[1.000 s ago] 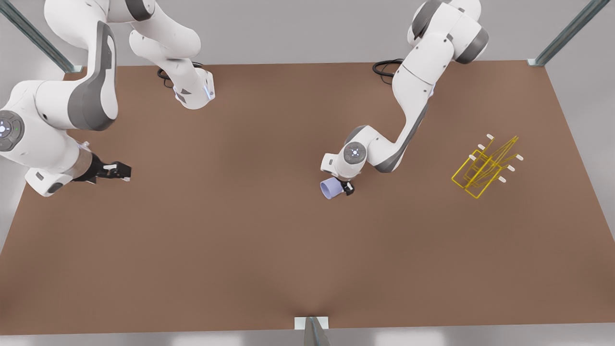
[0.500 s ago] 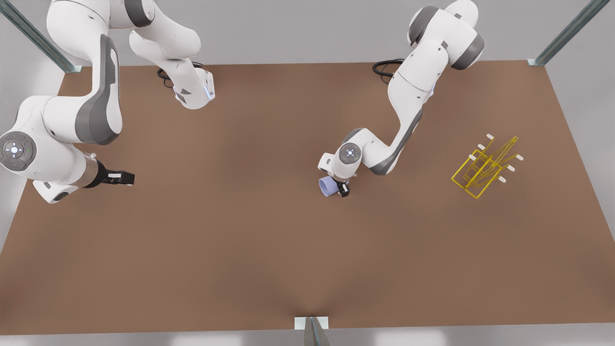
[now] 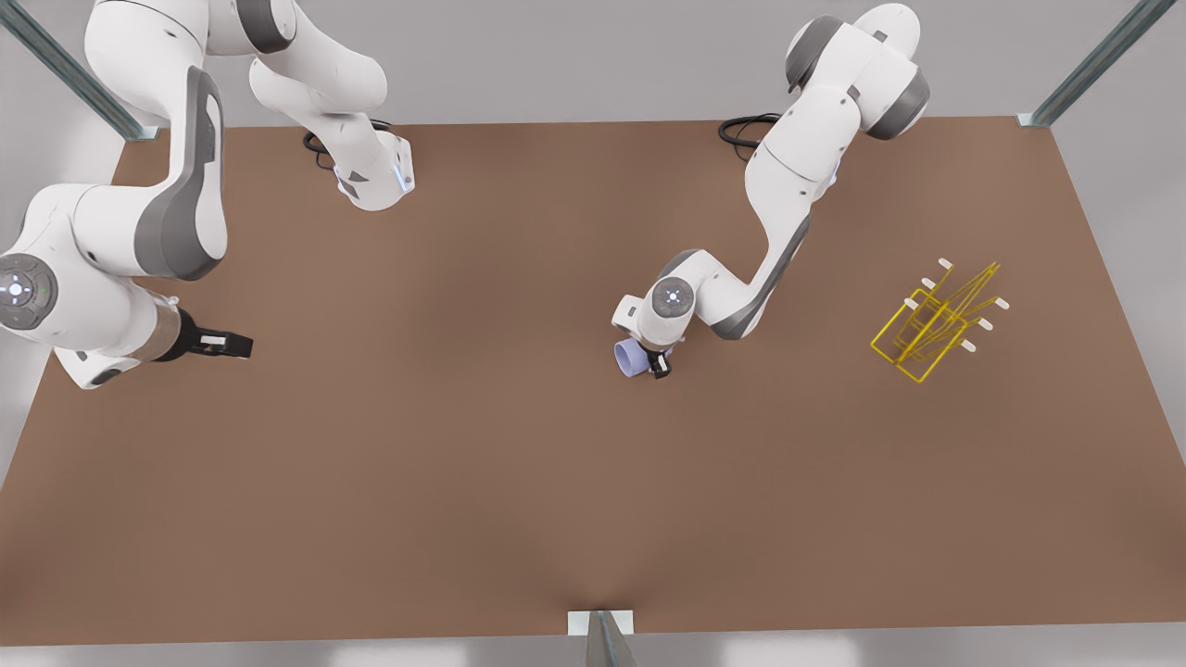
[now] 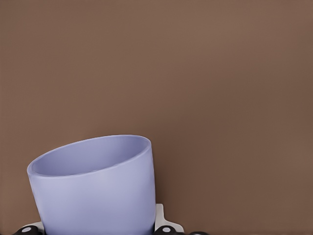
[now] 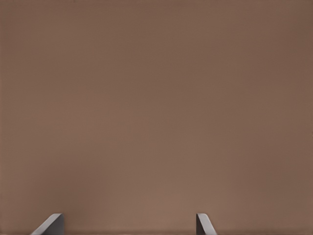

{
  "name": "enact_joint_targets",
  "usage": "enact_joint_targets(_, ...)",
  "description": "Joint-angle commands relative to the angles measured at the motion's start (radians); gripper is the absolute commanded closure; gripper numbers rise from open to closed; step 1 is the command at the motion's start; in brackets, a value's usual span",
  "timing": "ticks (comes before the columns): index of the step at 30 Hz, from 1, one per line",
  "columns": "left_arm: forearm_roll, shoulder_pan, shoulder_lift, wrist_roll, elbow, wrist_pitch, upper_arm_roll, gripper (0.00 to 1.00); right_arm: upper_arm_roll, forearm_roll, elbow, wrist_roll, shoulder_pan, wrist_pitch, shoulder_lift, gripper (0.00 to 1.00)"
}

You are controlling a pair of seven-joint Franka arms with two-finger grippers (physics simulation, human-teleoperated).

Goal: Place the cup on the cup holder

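One cup (image 3: 631,358) — small, plain, lavender-blue, with no handle and no writing on it — sits near the middle of the brown table (image 3: 463,463), tipped so that its open mouth faces the front view's left. The left gripper (image 3: 649,361) has hold of it: in the left wrist view the cup (image 4: 95,188) stands close before the camera, tilted, with a finger (image 4: 166,226) pressed at its side, so the jaws are closed about the cup's body. That arm reaches in from its base at the far edge of the table.

Well apart from the cup, toward the front view's right, stands the cup holder (image 3: 934,320), a yellow thin-wire rack with slanted frames and short white-tipped pegs. Nothing hangs on it.

The right gripper (image 3: 232,345) waits near the table's edge on the front view's left, pointing toward the middle. Its fingertips (image 5: 51,225) show in the right wrist view spread wide apart over bare table (image 5: 156,107), holding nothing.

No brand, label or lettering can be read on any of these things.
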Motion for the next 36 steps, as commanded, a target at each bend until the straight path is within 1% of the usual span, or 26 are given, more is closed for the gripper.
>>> enact_joint_targets(1, -0.003, 0.000, -0.005, 0.013, 0.002, -0.010, 0.000, 0.20, 0.000, 0.000, 0.000, 0.039, 0.000, -0.001, -0.001, 0.00)
enact_joint_targets(2, 0.014, 0.000, -0.010, 0.013, 0.005, -0.027, 0.000, 0.20, 0.000, 0.000, 0.000, 0.039, 0.000, -0.001, -0.001, 0.00)
enact_joint_targets(4, 0.187, 0.002, -0.028, 0.015, 0.081, -0.276, 0.003, 0.20, 0.000, 0.000, 0.000, 0.039, -0.002, -0.001, -0.001, 0.00)
enact_joint_targets(5, 0.318, 0.000, -0.041, 0.042, 0.127, -0.460, 0.003, 0.20, 0.000, 0.000, 0.000, 0.039, -0.002, -0.001, -0.001, 0.00)
enact_joint_targets(6, 0.381, -0.006, -0.042, 0.153, 0.225, -0.702, 0.003, 0.20, 0.000, 0.000, 0.000, 0.039, 0.000, -0.001, -0.001, 0.00)
enact_joint_targets(7, 0.436, -0.021, -0.041, 0.223, 0.299, -0.866, 0.001, 0.20, 0.002, 0.001, 0.000, 0.039, 0.000, -0.001, -0.001, 0.00)
enact_joint_targets(9, 0.669, -0.104, -0.039, 0.311, 0.370, -1.196, 0.001, 0.20, 0.002, 0.001, 0.000, 0.036, 0.000, -0.001, -0.001, 0.00)
enact_joint_targets(11, 0.849, -0.167, -0.039, 0.363, 0.371, -1.470, 0.001, 0.20, 0.002, -0.002, 0.020, 0.039, -0.003, 0.002, -0.001, 0.00)
enact_joint_targets(12, 0.896, -0.181, -0.041, 0.378, 0.350, -1.557, 0.001, 0.20, 0.002, 0.001, 0.022, 0.040, -0.005, 0.002, -0.001, 0.00)
enact_joint_targets(14, 1.025, -0.182, -0.061, 0.380, 0.213, -1.652, 0.000, 0.20, 0.000, 0.000, 0.036, 0.034, -0.014, 0.002, -0.001, 0.00)
enact_joint_targets(17, 1.079, -0.173, -0.148, 0.366, -0.015, -1.669, 0.009, 0.20, -0.001, -0.003, 0.037, 0.040, -0.011, 0.010, 0.004, 0.00)
enact_joint_targets(21, 1.099, -0.172, -0.231, 0.187, -0.251, -1.594, 0.110, 0.20, -0.001, -0.006, 0.037, 0.040, -0.022, 0.070, 0.025, 0.00)
enact_joint_targets(23, 1.103, -0.172, -0.255, 0.136, -0.296, -1.564, 0.155, 0.20, -0.001, -0.005, 0.037, 0.040, -0.017, 0.070, 0.027, 0.00)
enact_joint_targets(26, 1.128, -0.173, -0.259, 0.052, -0.344, -1.466, 0.239, 0.20, -0.001, -0.005, 0.037, 0.040, -0.014, 0.070, 0.027, 0.00)
enact_joint_targets(28, 1.157, -0.156, -0.255, -0.019, -0.387, -1.397, 0.254, 0.20, -0.001, -0.005, 0.037, 0.040, -0.015, 0.070, 0.028, 0.00)
enact_joint_targets(29, 1.159, -0.153, -0.254, -0.039, -0.391, -1.368, 0.256, 0.20, -0.001, -0.006, 0.037, 0.040, -0.015, 0.070, 0.028, 0.00)
enact_joint_targets(32, 1.221, -0.153, -0.246, -0.085, -0.394, -1.301, 0.314, 0.20, -0.001, -0.006, 0.050, 0.040, -0.020, 0.085, 0.034, 0.00)
enact_joint_targets(34, 1.254, -0.153, -0.255, -0.119, -0.413, -1.279, 0.319, 0.20, -0.001, -0.006, 0.050, 0.040, -0.022, 0.085, 0.036, 0.00)
enact_joint_targets(36, 1.281, -0.153, -0.269, -0.178, -0.466, -1.242, 0.342, 0.20, -0.001, -0.006, 0.051, 0.040, -0.022, 0.085, 0.036, 0.00)
